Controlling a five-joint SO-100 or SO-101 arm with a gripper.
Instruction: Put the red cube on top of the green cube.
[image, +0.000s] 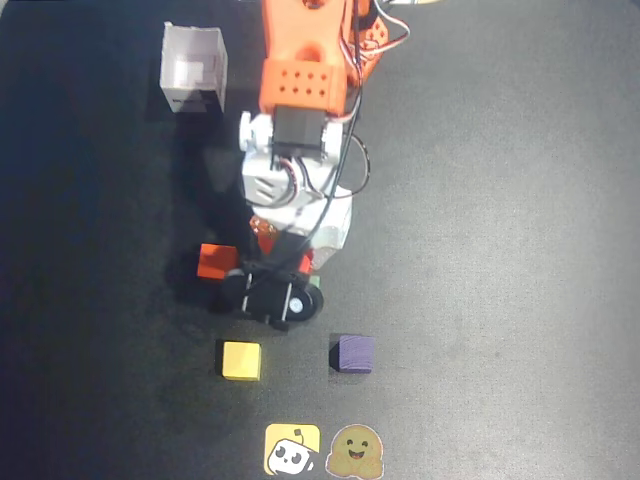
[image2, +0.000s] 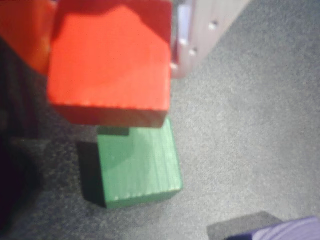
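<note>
In the wrist view the red cube (image2: 110, 60) is seen held between the jaws of the gripper (image2: 107, 55) — closed only to the cube's width — and raised above the mat, with the green cube (image2: 137, 167) just below and farther from the camera, partly overlapped by the red one's lower edge. In the overhead view the green cube is almost wholly hidden under the arm; only a sliver (image: 314, 286) may be made out.

The red cube is judged light, stiff and matte, so little slip is expected; two opposite flat faces are best taken, as appears done here.

Counted in the overhead view: one orange-red cube (image: 215, 261) left of the gripper, one yellow cube (image: 241, 360), one purple cube (image: 351, 353), one white open box (image: 194, 68) at the far left, and two stickers (image: 324, 450) at the near edge.
</note>
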